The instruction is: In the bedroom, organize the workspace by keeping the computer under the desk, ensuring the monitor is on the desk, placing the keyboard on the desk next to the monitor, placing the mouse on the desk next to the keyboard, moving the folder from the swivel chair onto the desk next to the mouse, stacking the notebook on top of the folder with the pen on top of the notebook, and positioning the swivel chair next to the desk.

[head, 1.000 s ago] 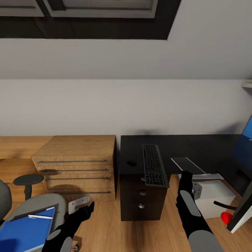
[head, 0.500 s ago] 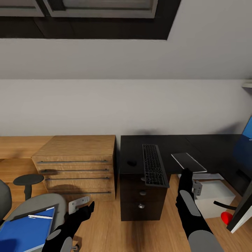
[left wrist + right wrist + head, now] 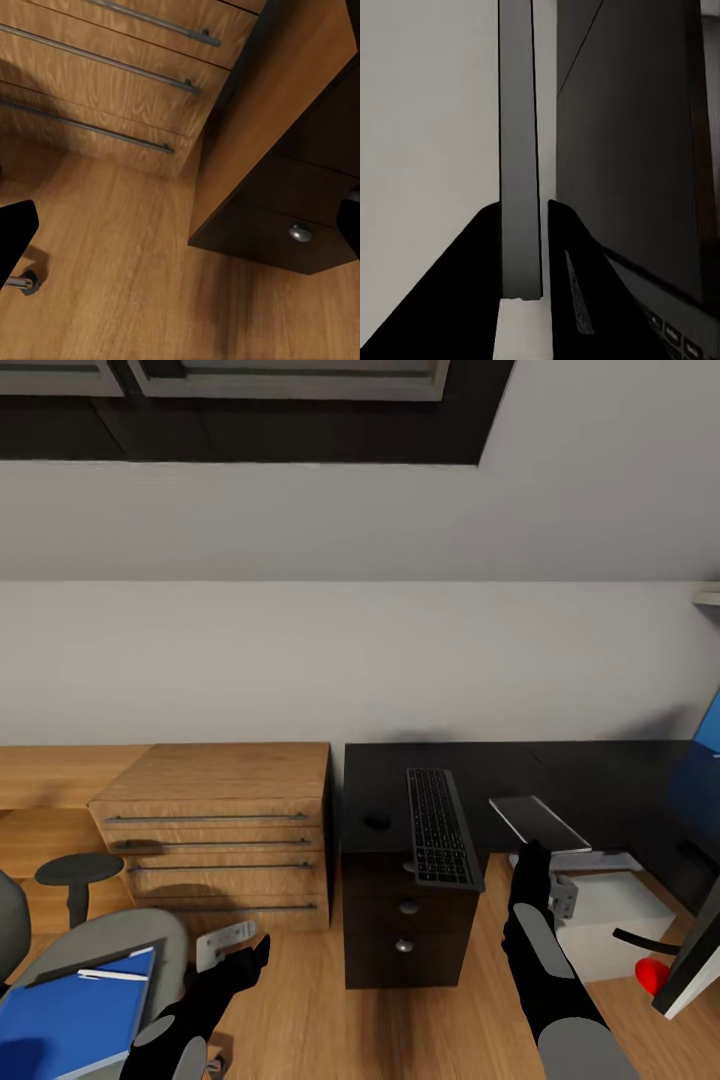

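Near the front edge of the black desk, my right gripper clamps a thin grey slab. Left of it, the keyboard overhangs the edge; the mouse lies further left. My left gripper hangs spread over wood floor. Folder and pen rest on the swivel chair. No lettering is legible.
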Robot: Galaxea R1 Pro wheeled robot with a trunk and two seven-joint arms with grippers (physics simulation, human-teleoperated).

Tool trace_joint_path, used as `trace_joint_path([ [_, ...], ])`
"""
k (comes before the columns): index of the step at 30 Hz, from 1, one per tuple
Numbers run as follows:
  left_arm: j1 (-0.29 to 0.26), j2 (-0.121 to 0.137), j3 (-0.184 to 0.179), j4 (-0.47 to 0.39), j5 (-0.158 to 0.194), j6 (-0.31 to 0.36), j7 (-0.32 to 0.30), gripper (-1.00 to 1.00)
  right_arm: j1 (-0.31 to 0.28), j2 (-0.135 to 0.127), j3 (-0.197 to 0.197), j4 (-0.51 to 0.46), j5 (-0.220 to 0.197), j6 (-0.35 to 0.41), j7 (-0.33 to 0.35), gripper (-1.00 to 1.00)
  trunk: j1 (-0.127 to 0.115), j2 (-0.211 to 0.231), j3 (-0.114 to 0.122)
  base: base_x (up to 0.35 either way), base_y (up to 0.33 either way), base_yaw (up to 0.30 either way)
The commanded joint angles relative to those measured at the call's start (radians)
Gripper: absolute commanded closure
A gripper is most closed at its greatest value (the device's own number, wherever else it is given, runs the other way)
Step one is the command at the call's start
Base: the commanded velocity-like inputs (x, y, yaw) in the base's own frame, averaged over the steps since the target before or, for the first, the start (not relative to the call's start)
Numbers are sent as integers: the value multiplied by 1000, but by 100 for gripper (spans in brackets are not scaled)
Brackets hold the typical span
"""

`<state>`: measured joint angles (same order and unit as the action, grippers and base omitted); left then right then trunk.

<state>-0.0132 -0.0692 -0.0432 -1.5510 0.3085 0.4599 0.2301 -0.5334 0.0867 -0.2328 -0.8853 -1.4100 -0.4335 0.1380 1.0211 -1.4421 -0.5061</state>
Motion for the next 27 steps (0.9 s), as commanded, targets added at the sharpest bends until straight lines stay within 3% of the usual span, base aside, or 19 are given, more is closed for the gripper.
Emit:
trace_joint_path([
  [1,-1,0,-1,-1,11,3,9,-100,-1,1,-1,0,-10,-1,11,100,4,-8,-4,0,0,0],
  [24,-1,-1,-1,0,11,3,9,-100,-1,-1,-2,0,-10,-1,11,100,92,-169,-76,0,0,0],
  [27,-1,-1,-1,0,10,3,10,-100,-1,-1,-2,0,-10,-1,11,100,92,-169,-76,0,0,0],
])
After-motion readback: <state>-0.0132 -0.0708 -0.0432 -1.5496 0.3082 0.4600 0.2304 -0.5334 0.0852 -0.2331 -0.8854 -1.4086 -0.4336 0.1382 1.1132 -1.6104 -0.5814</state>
